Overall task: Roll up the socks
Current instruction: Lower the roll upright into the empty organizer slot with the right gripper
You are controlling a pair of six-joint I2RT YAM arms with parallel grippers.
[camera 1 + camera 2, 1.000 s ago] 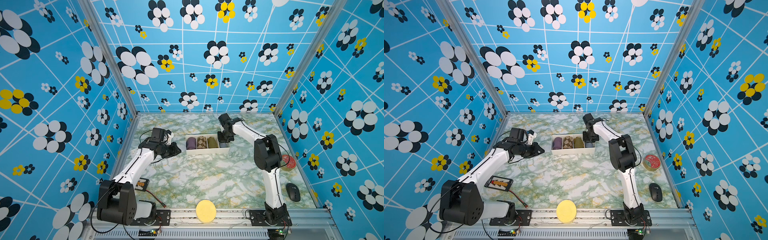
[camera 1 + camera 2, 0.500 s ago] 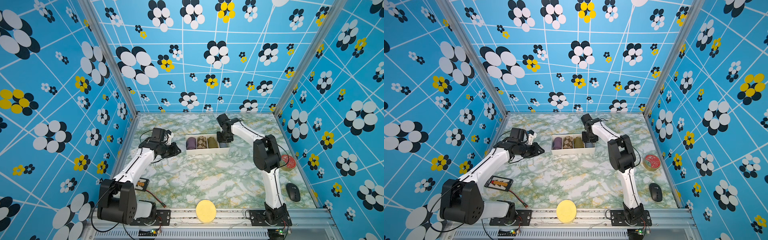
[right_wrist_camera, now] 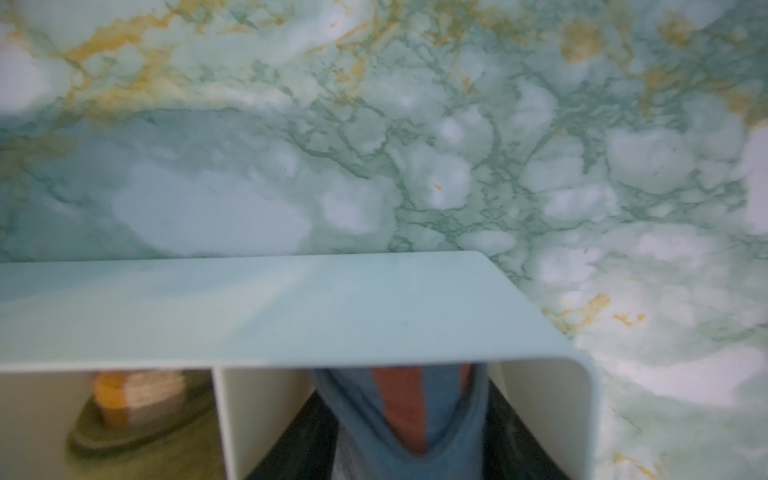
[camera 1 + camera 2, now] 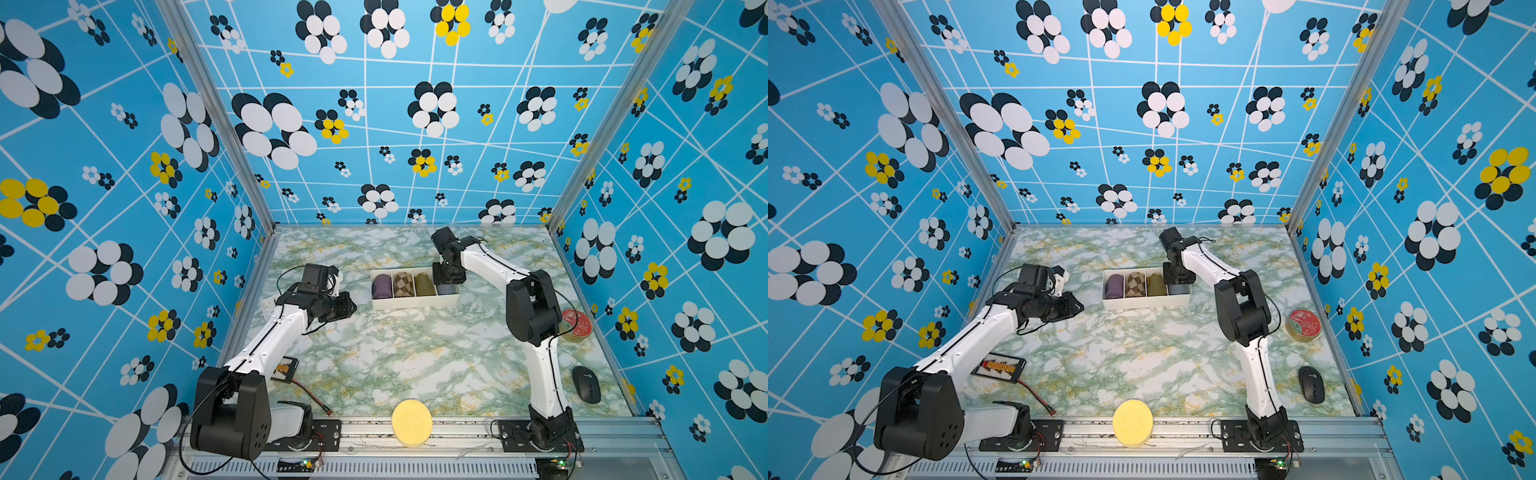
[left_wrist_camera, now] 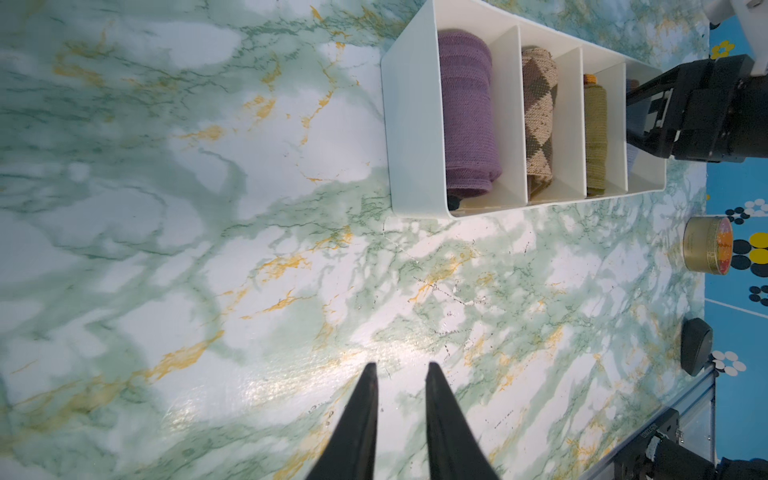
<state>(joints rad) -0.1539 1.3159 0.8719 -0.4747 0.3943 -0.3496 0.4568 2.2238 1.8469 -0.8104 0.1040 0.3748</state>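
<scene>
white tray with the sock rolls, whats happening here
The right gripper reaches down into the end compartment of the white tray, its jaws either side of the rolled grey-blue socks; whether they pinch the roll is unclear. A purple roll, a checkered roll and an olive roll fill the other three compartments. The left gripper hangs empty over the table, jaws slightly apart.

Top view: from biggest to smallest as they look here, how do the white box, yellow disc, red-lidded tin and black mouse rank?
1. white box
2. yellow disc
3. red-lidded tin and black mouse, too alike to rank
</scene>
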